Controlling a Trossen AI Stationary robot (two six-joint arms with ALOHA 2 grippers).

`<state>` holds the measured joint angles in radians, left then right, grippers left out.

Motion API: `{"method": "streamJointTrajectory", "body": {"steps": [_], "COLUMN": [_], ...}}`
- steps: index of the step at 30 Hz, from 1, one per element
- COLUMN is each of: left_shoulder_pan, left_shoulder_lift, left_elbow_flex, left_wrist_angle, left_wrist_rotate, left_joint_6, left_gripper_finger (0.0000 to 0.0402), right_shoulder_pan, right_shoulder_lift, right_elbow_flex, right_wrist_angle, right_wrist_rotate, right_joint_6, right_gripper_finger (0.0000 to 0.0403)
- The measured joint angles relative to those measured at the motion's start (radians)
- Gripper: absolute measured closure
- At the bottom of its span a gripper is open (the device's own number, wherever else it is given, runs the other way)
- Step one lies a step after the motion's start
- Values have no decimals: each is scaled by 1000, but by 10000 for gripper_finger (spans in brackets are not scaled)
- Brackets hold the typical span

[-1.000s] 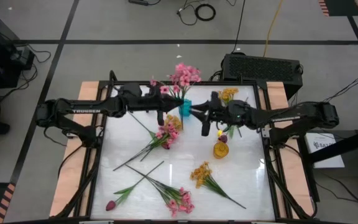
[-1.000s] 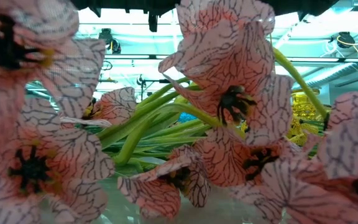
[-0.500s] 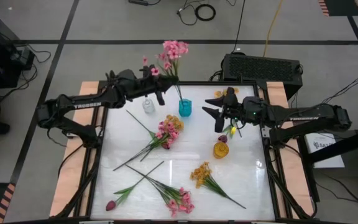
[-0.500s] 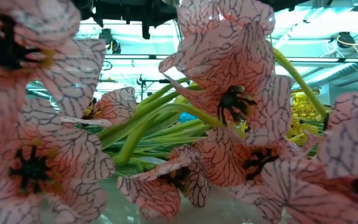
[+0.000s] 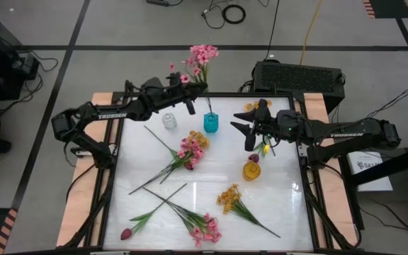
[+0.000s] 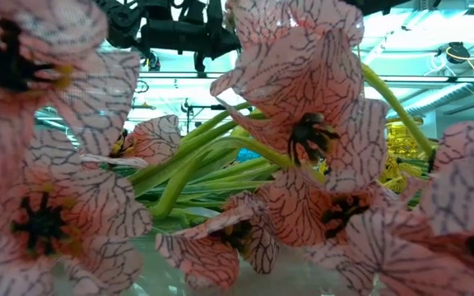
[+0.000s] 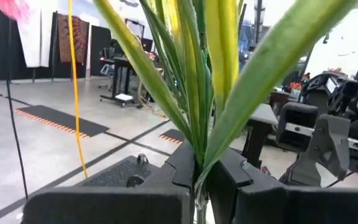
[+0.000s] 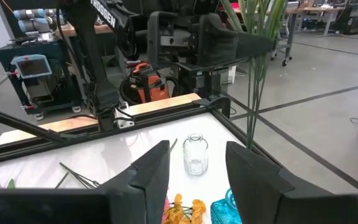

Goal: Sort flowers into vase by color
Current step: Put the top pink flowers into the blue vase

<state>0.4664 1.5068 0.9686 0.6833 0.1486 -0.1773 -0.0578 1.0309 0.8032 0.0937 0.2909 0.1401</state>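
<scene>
My left gripper is over the table's far edge, shut on a pink blossom spray. The spray's stem runs down to the teal vase. My right gripper hangs open right of that vase, touching nothing. A clear glass vase stands left of the teal one. An amber vase stands empty. A pink-and-orange spray, a yellow spray, a pink spray and a magenta tulip bud lie on the table. My left gripper pinches the pink spray's green stem between its two fingers, below where the leaves fan out. The fingers lie across the stem, coming level from the table's left. The spray stands nearly upright, blossoms above the gripper, its lower end at the teal vase's mouth.
A black box sits behind the far right corner. Wooden rails flank the white tabletop. Pink blossoms close to the lens block most of the low view. Bare tabletop lies near the right edge.
My left gripper has moved from beside the teal vase toward the far edge, carrying the pink spray so that its blossoms now stand beyond the table. My right gripper has drawn back from the teal vase toward the table's right.
</scene>
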Motion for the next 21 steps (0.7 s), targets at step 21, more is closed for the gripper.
{"method": "streamJointTrajectory", "body": {"steps": [21], "left_shoulder_pan": [-11], "left_shoulder_lift": [12], "left_elbow_flex": [0], "left_wrist_angle": [-205], "left_wrist_rotate": [-47], "left_joint_6": [29], "left_gripper_finger": [268], "right_shoulder_pan": [0], "right_shoulder_lift": [0], "right_elbow_flex": [0], "right_wrist_angle": [-2], "right_wrist_rotate": [0], "right_joint_6": [-13], "right_gripper_finger": [255]}}
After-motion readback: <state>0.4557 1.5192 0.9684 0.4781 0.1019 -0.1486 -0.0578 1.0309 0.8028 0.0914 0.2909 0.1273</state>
